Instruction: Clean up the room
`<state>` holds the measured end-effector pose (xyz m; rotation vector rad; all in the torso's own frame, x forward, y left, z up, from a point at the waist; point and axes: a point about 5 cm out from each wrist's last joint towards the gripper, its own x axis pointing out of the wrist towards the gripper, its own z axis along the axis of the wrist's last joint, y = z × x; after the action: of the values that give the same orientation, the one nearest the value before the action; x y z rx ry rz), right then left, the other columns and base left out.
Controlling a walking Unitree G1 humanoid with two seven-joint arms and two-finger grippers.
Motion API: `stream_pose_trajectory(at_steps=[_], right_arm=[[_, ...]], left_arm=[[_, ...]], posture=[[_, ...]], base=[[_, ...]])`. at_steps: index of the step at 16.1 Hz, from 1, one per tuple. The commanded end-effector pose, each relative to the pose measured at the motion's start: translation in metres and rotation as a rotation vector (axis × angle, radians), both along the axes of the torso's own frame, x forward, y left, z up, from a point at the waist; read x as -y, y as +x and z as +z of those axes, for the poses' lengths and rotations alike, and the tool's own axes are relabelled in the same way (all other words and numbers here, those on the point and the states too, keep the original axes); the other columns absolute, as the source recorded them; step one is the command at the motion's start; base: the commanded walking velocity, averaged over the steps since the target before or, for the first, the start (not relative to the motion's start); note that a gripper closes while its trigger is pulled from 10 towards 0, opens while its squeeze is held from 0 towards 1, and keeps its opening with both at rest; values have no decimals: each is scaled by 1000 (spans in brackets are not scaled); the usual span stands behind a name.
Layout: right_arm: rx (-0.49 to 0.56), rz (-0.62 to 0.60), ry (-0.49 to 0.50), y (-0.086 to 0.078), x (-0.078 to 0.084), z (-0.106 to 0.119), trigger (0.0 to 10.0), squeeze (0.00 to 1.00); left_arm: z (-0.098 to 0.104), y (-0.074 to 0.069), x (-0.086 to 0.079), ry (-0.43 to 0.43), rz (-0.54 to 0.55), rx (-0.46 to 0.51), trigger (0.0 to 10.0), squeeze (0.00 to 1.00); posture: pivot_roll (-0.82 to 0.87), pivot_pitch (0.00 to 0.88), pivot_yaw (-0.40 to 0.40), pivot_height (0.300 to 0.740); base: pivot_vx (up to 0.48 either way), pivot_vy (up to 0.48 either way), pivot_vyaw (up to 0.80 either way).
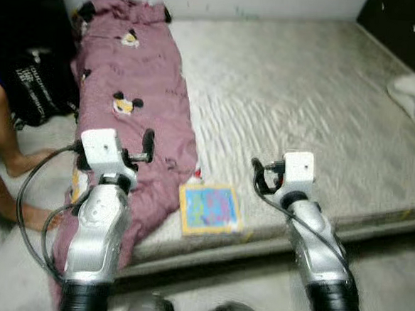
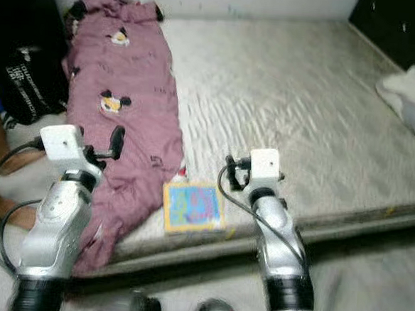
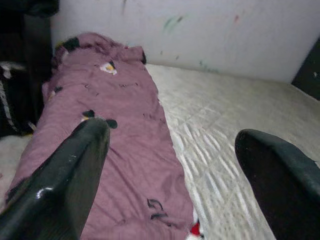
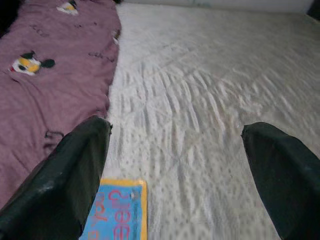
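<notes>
- Right gripper (image 1: 263,175), fingers wide apart and holding nothing, above the near edge of the bare grey mattress (image 1: 304,91).
- Left gripper (image 1: 148,146), also spread and empty, over the long pink cartoon-print blanket (image 1: 136,101).
- Best to lower onto the small blue-and-yellow book (image 1: 209,208) between both arms, at the mattress edge.
- Pinch one thin edge, not flat.

I hold both silver arms raised in front of me, bent forward, wrists about level with each other. My left pincer (image 1: 148,146) is spread, its two black fingers (image 3: 65,175) wide apart and holding nothing. My right pincer (image 1: 258,175) is also spread, fingers (image 4: 70,175) well apart and empty. A black cable loops beside each forearm.
</notes>
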<state>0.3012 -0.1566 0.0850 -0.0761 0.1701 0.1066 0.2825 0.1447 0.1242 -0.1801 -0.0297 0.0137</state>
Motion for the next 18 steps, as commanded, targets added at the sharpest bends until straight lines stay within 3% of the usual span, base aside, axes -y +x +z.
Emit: stream_pose_trajectory(at_steps=[1, 4, 11, 13, 18], right_arm=[[2, -7, -1, 2, 1, 1, 10000, 0], [0, -14, 0, 2, 2, 1, 10000, 0], [7, -19, 2, 3, 4, 2, 10000, 0], [7, -18, -3, 3, 6, 3, 10000, 0], [11, -30, 26, 4, 2, 4, 10000, 0]], left_arm=[[1, 2, -1, 7, 5, 0, 10000, 0], [3, 5, -4, 1, 5, 6, 10000, 0], [2, 8, -6, 7, 13, -3, 10000, 0], [-2, 6, -5, -47, -6, -17, 10000, 0], [-6, 8, -18, 16, 37, -26, 10000, 0]], posture=[[-13, 57, -12, 740], [-14, 59, -13, 740], [-11, 75, -17, 740], [-11, 75, -18, 740], [-7, 79, -11, 740]], base=[[0, 0, 0], [0, 0, 0], [0, 0, -499], [0, 0, 0], [0, 0, -480]])
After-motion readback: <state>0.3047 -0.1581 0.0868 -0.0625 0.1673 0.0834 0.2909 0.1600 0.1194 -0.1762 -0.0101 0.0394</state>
